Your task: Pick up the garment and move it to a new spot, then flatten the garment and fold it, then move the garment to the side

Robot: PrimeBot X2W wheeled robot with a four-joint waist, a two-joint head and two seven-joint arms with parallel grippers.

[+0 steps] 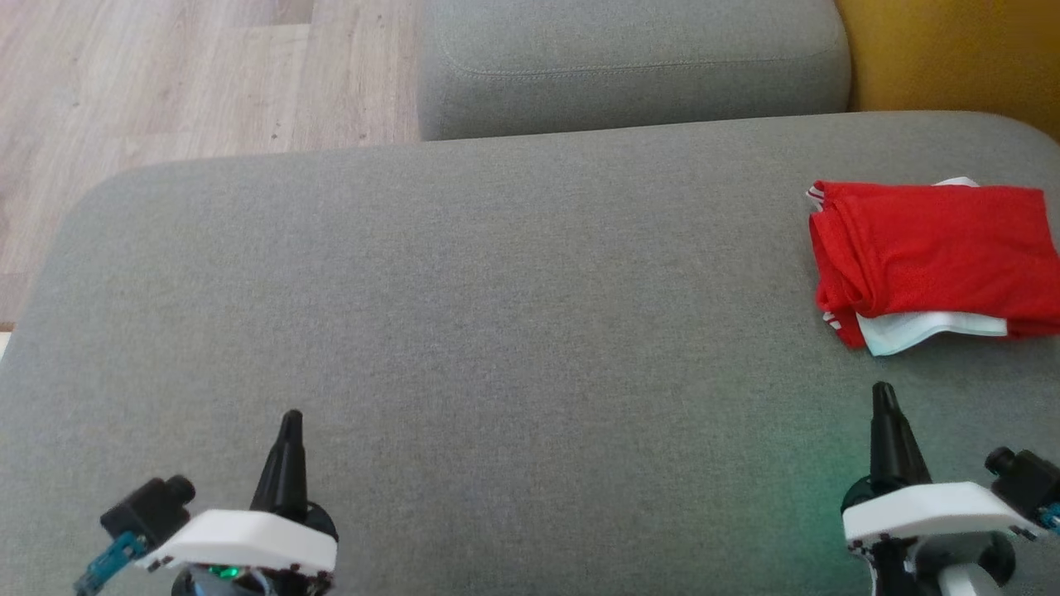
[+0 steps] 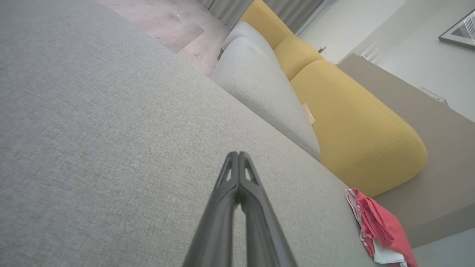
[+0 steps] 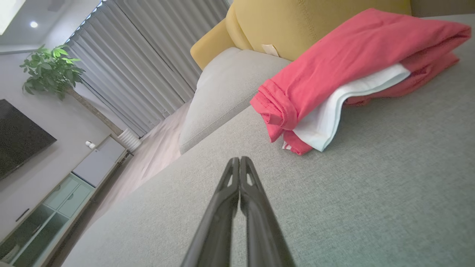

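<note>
The red garment lies folded at the right of the grey sofa seat, looks soft, light and floppy, probably best pinched at its thick near edge, while the left gripper and right gripper have jaws squeezed tight, empty.

No readable text, brand, number or sign anywhere. Small pale tag sewn on the yellow cushion: too small to read, looks blank. Red garment: red and white fabric, striped trim at the edge, no lettering legible on the visible folds.
</note>
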